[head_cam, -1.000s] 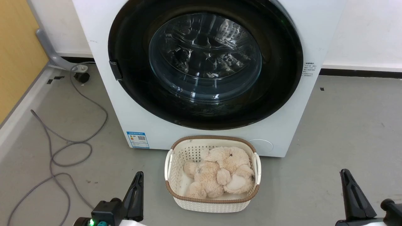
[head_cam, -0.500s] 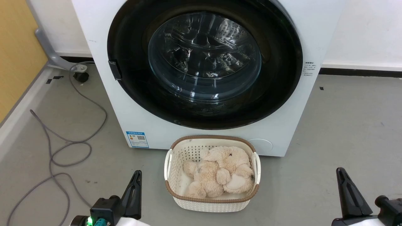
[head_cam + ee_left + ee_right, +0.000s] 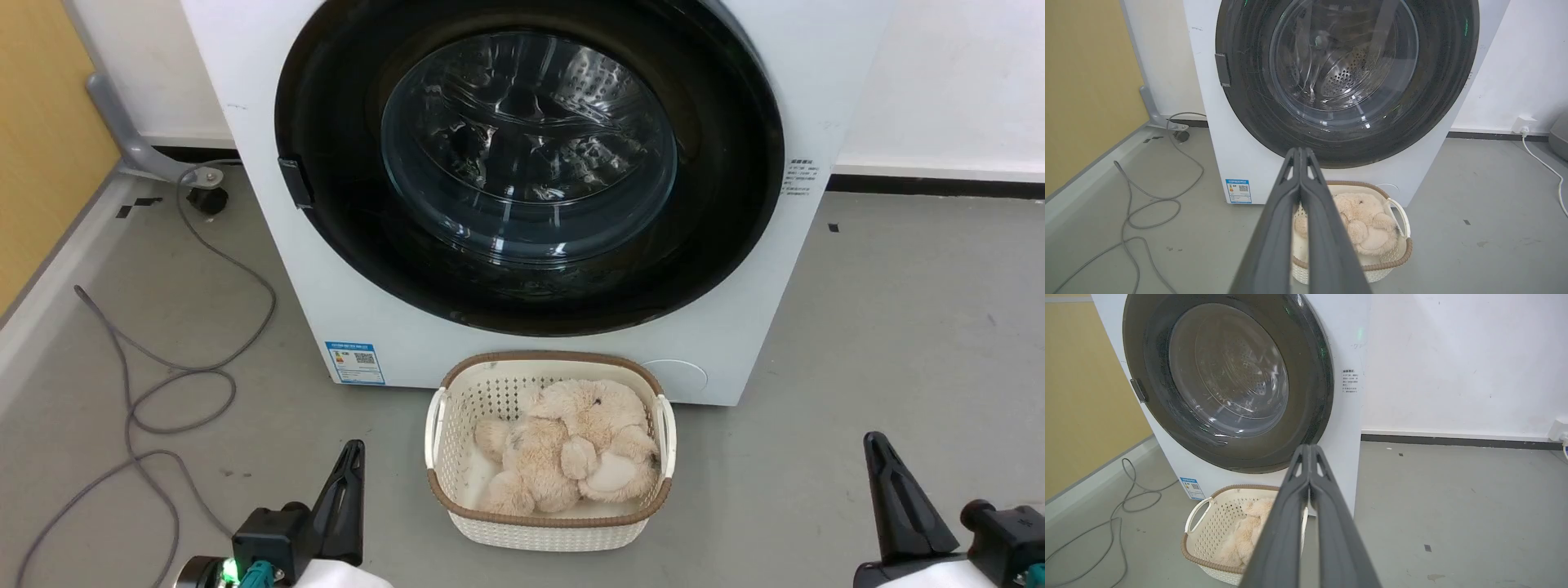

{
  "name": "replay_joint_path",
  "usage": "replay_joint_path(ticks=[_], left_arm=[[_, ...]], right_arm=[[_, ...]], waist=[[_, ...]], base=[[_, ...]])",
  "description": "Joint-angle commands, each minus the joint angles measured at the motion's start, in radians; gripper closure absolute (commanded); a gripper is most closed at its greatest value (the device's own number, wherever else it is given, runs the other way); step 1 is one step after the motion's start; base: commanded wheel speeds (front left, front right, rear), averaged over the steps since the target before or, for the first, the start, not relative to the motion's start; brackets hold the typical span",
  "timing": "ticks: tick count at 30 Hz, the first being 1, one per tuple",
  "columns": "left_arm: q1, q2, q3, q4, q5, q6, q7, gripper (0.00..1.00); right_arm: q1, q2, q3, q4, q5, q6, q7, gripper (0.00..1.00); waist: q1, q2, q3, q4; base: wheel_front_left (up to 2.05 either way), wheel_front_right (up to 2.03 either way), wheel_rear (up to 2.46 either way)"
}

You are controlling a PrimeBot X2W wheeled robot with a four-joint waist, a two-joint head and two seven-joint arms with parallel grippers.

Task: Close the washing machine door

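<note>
The white washing machine stands in front of me. Its round washing machine door, with a glossy black rim and clear glass bowl, lies flat against the machine's front. A small dark handle sits on the door's left edge. My left gripper hangs low at the lower left, shut and holding nothing. My right gripper hangs low at the lower right, also shut and holding nothing. Both are well back from the door.
A cream basket with plush toys stands on the grey floor right before the machine. A grey cable loops on the floor at the left, by a yellow wall. A white wall runs behind at the right.
Both grippers have drifted slightly higher in the head view, and the whole picture has shifted a little. The door has not moved.
</note>
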Motion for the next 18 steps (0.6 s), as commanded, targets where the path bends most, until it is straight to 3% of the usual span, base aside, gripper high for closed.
replay_joint_path(ticks=[1,18], left_arm=[[-0.016,0.000,0.006,-0.008,0.012,0.006,0.006,1.00],[-0.025,0.000,0.021,-0.023,0.032,0.009,0.038,1.00]], right_arm=[[-0.020,0.008,0.003,0.005,-0.012,0.000,0.007,1.00],[-0.040,0.013,0.014,0.009,-0.040,0.000,0.033,1.00]], waist=[[0.0000,0.0000,0.000,-0.001],[0.0000,0.0000,0.003,-0.005]], base=[[0.00,0.00,0.00],[0.00,0.00,0.00]])
